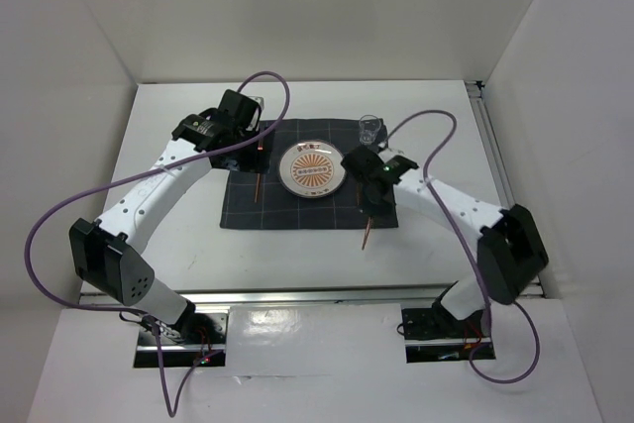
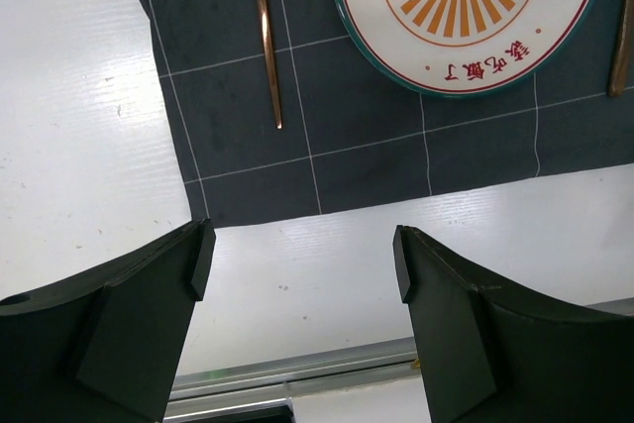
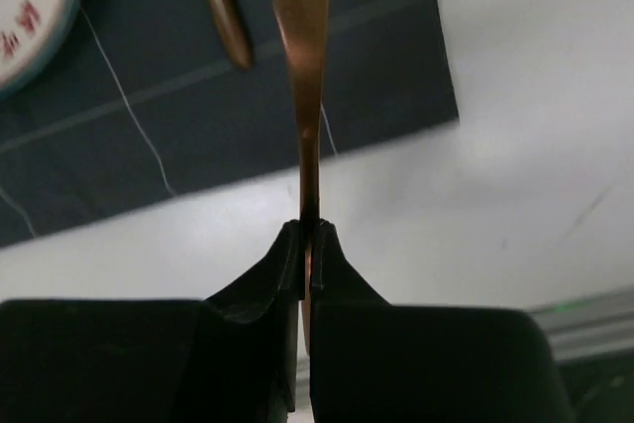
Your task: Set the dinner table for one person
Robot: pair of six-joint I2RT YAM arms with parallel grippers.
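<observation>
My right tool [image 3: 307, 257] pinches a copper utensil [image 3: 302, 66]; my left tool [image 2: 302, 264] gapes wide, holding nothing. A glass [image 1: 369, 128] stands at one o'clock from the plate [image 1: 311, 169].

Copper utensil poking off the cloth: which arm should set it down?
Right. The right gripper is shut on the copper utensil; the left gripper hangs open on the plate's other side, holding nothing.

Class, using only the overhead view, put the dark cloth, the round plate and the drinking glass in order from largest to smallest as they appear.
1. cloth, clearly the largest
2. plate, lying on the cloth
3. glass, the smallest, near the cloth's far right corner
All three rest at table level, so nearness to the camera does not upset the order.
</observation>
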